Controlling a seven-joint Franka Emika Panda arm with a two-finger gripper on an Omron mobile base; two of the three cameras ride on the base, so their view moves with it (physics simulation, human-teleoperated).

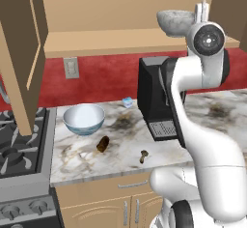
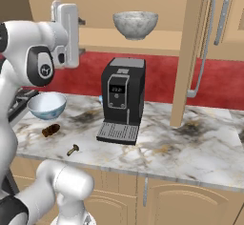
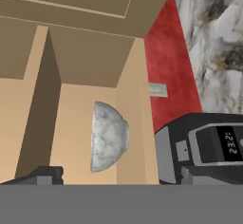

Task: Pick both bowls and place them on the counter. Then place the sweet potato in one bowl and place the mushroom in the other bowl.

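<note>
The grey stone bowl [image 3: 109,136] sits on the wooden shelf [image 3: 130,123], ahead of the gripper [image 3: 111,180] (jaws spread wide, empty).

There are two bowls: one grey stone-like bowl [image 2: 136,25] on the wooden shelf [image 2: 157,40], and one pale blue bowl [image 1: 84,119] on the marble counter [image 2: 200,148]. One sweet potato [image 1: 102,144] and one mushroom [image 1: 143,156] lie on that counter. One black coffee machine [image 2: 122,100] stands there too, with one small blue-white item [image 1: 127,102] beside it. Two wall outlets are on the red backsplash, and one stove [image 1: 19,149] sits at the left.
</note>
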